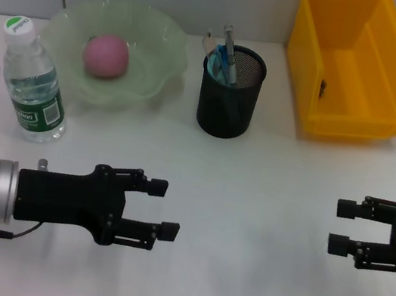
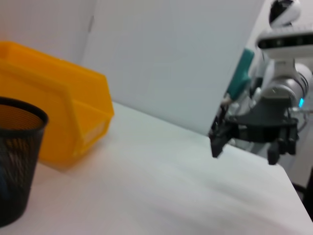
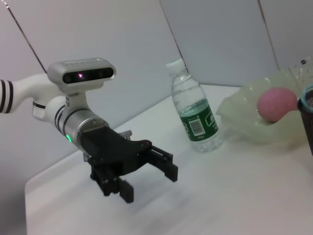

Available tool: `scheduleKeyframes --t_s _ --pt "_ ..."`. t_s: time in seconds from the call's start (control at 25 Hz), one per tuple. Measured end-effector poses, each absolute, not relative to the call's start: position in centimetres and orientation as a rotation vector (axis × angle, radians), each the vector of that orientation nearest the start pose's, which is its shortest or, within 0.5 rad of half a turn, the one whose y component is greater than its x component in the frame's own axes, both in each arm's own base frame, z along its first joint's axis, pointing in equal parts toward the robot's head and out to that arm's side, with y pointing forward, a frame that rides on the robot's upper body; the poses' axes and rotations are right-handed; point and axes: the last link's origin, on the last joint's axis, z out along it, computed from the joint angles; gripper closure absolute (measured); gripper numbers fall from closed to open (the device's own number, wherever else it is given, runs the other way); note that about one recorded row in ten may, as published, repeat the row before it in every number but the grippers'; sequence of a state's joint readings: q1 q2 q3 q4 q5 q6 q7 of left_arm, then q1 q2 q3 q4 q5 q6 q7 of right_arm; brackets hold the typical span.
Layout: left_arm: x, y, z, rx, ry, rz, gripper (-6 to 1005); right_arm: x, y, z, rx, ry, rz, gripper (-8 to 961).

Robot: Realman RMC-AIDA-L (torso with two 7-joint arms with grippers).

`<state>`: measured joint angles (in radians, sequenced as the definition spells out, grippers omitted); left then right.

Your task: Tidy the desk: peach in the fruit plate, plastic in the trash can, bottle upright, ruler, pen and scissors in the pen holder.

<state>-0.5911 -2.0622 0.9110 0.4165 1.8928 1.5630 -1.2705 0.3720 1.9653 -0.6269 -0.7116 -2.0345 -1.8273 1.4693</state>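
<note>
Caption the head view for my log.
Peach in fruit plate, bottle upright, both grippers open and empty.

The left pincer (image 1: 163,207) hangs level with its jaws spread wide and empty, fingertips aimed at the right pincer (image 1: 343,226). That one faces it from well apart, wrist level, fingers likewise parted and holding nothing.

Pink peach (image 1: 107,56) in green plate (image 1: 155,41); bottle (image 1: 34,85) upright beside

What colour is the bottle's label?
Green with white print, on the bottle; clearest in the right wrist view.
</note>
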Motion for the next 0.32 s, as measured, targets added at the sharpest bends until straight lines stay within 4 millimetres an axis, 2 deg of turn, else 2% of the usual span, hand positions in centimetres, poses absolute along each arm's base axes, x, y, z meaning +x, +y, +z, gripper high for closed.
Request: scheduleKeyframes --t_s 0.32 --pt "-24.28 30.9 -5.22 -2.997 -0.552 -0.714 197 31.19 27.46 5.19 -2.743 0.816 0.698 167"
